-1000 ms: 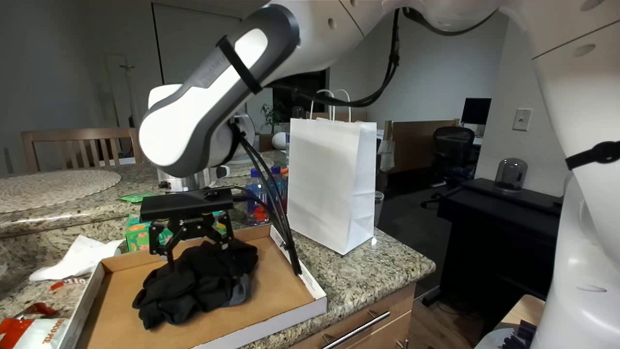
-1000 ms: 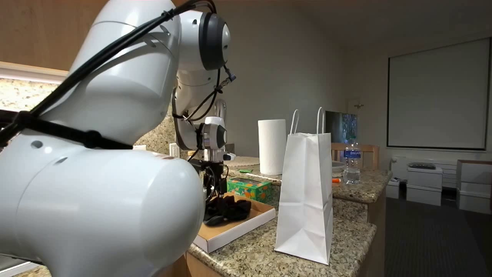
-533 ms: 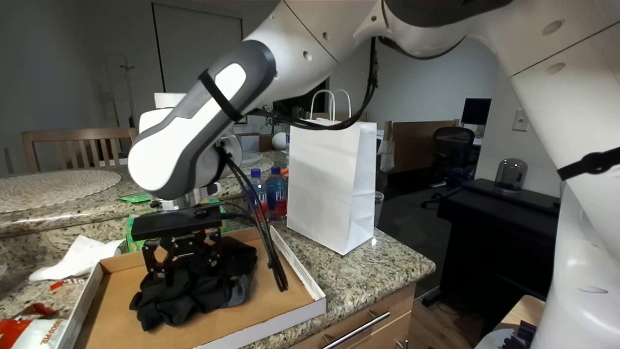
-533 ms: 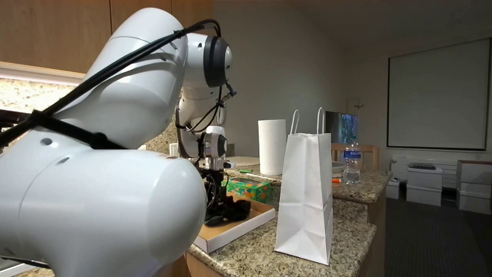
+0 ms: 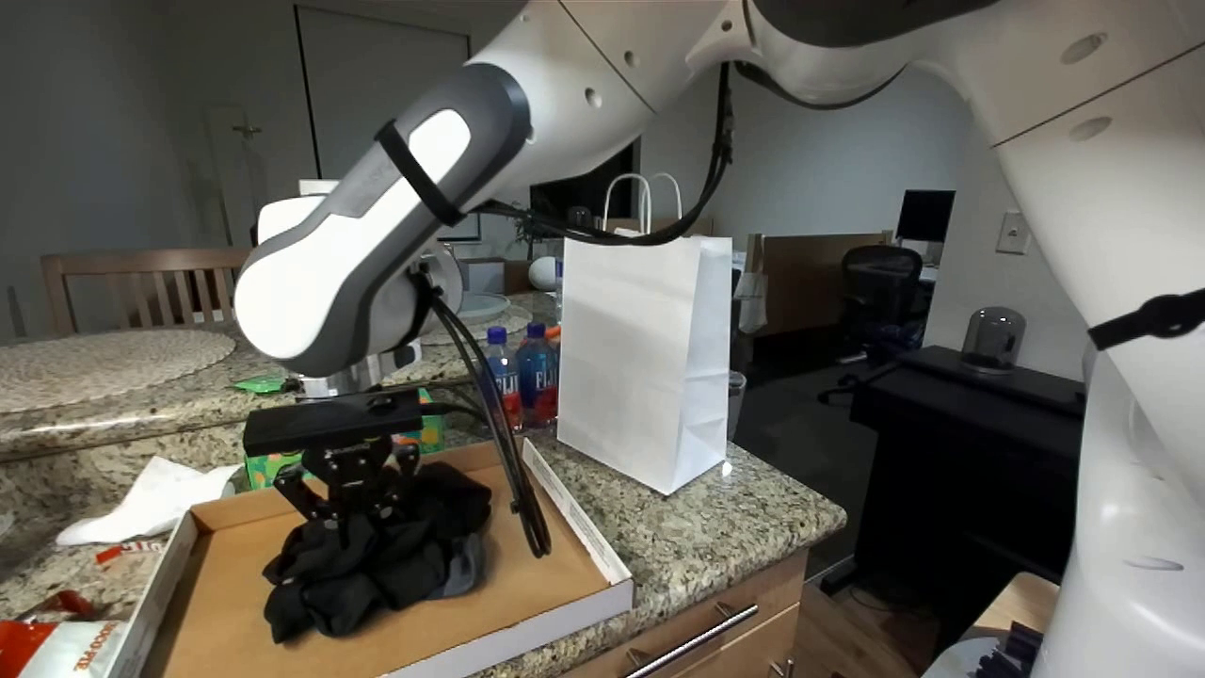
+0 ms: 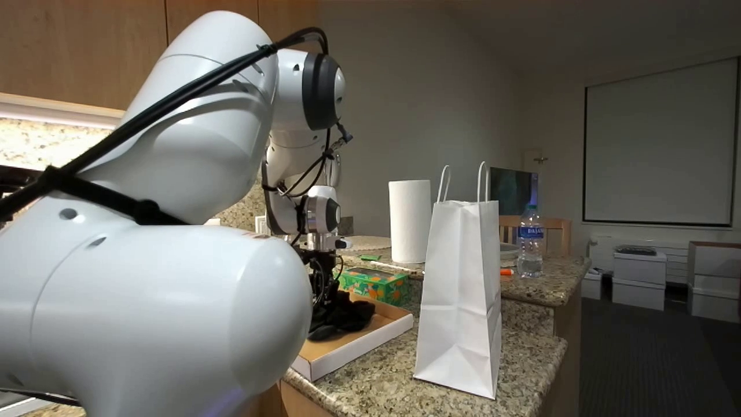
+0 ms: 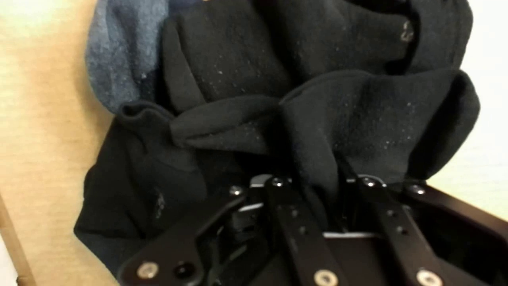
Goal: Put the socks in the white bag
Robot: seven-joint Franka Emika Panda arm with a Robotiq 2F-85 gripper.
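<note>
Gripper [image 7: 317, 188] closing on socks [image 7: 234, 55], pinch caught by wrist view alone, white bag [image 5: 626, 363] upright in both exterior views

Granite counter [image 5: 720, 518]: shallow cardboard tray [image 5: 522, 595] lying flat. Right of tray in both exterior views, white bag [image 5: 623, 363], upright. Just behind tray, green patterned box [image 6: 376, 285]. In an exterior view, left of tray: white napkin [image 5: 153, 501], red-and-white wrapper [image 5: 68, 650]; behind tray, two blue-capped bottles [image 5: 538, 381].

Open counter [image 6: 385, 365] between two obstacles — tray wall [image 6: 365, 346], white bag [image 6: 458, 301].
</note>
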